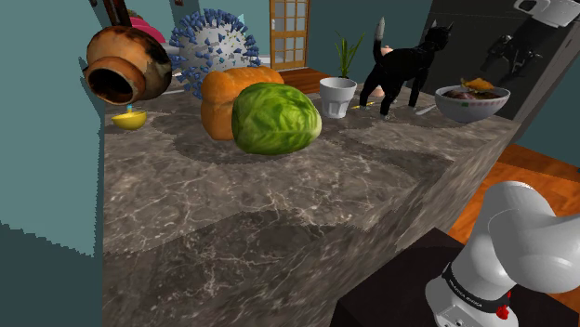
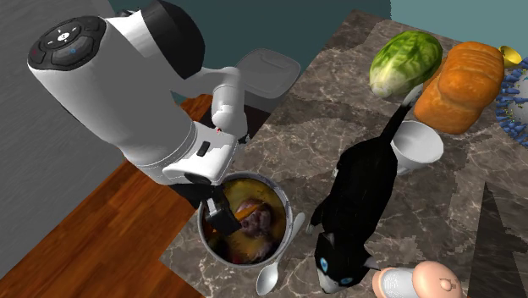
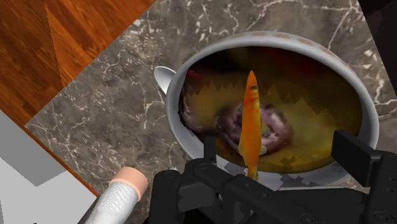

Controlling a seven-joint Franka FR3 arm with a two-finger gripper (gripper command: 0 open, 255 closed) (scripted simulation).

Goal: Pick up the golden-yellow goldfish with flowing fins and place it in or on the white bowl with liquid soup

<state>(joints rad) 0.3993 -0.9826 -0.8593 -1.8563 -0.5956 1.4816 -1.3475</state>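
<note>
Though the tool (image 3: 278,145) hangs wide right over the bowl (image 3: 280,38), the goldfish (image 3: 252,121) lies loose on the soup below its fingers. In the second exterior view, the bowl's at 9 o'clock from the cat (image 2: 360,199).

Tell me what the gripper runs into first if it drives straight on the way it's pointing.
Most likely the goldfish, seen between the open fingers of the gripper without touching them, on the soup in the white bowl. Past it comes the soup.
</note>
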